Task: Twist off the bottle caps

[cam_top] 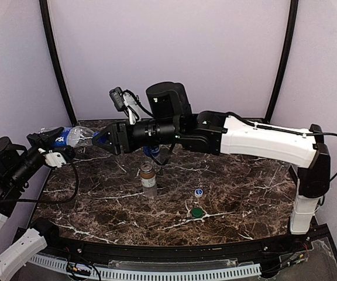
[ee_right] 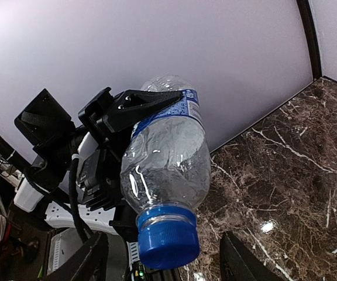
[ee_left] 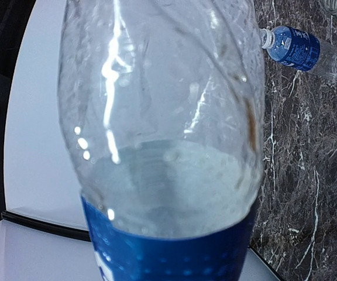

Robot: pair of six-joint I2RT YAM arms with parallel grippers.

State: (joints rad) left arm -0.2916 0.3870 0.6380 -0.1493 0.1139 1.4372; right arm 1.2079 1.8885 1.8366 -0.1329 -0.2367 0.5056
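**Subject.** The clear plastic bottle (ee_right: pixel 168 158) with the blue label is held off the surface at the left side, lying roughly level, with its blue cap (ee_right: pixel 168 237) pointing toward my right pincer.

**Handling (judgement).** The wall is thin, dented and looks near empty, so I expect it to be light and soft, giving way under a squeeze. The cap looks stiff and is the sound place to take hold, square across its skirt. The smooth body may twist in the hold when I apply torque.

**Pincers.** My left pincer (ee_right: pixel 157 108) is pressed onto the bottle at the label band. My right pincer (ee_right: pixel 165 246) is spread, with one finger on each side of the cap and neither touching it.

**Surroundings.**
- A short brown bottle (cam_top: pixel 148 177) stands upright near the middle of the marble surface (cam_top: pixel 244 193).
- A blue-and-white cap (cam_top: pixel 199 192) and a dark green cap (cam_top: pixel 197 212) lie loose to its right.
- A second blue-labelled bottle (ee_left: pixel 302 49) stands upright below my right arm.

Nothing stands between my fingers and the cap.
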